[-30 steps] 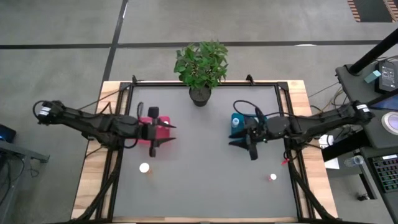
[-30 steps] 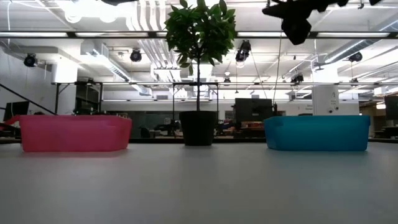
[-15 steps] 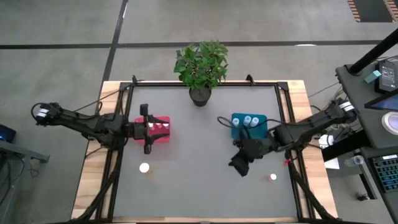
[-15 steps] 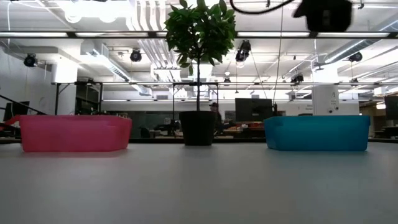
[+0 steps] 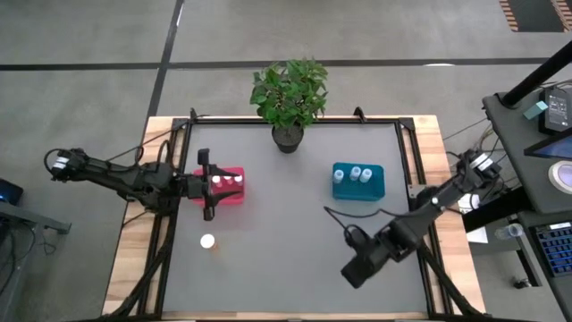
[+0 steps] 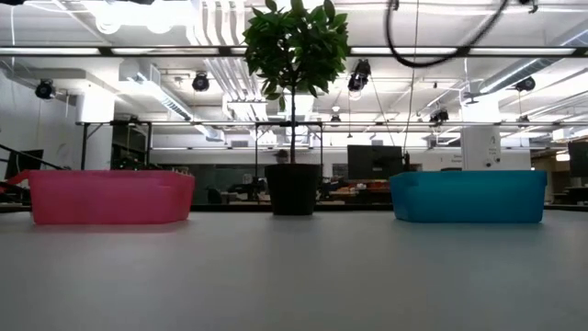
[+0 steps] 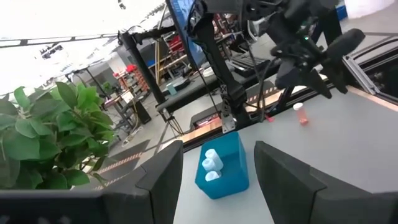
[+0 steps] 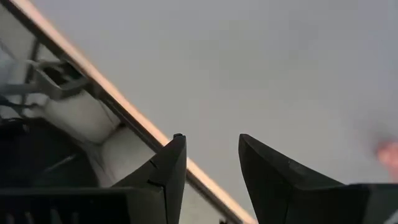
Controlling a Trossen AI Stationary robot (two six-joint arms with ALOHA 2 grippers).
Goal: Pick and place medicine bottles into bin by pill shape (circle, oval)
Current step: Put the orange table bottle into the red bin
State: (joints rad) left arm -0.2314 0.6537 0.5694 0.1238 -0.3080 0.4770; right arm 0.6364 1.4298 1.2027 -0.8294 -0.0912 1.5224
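Medicine bottle (image 5: 207,241) near the table's (image 5: 295,224) front-left corner sits just frontward of your left gripper (image 7: 219,155), fingers spread, empty. Right gripper (image 8: 211,140), also spread, is well apart.

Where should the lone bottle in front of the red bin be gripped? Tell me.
Take the medicine bottle by its round sides under the white cap, from straight above: it appears upright. The left hand, above the red bin, is nearest.

Bins: two, one red bin (image 5: 227,187), one teal bin (image 5: 358,182). Bottles visible: three in each bin, one loose bottle (image 5: 207,241) on the table (image 5: 295,224), another beyond the teal bin in the left wrist view. Potted plant (image 5: 288,94): one.
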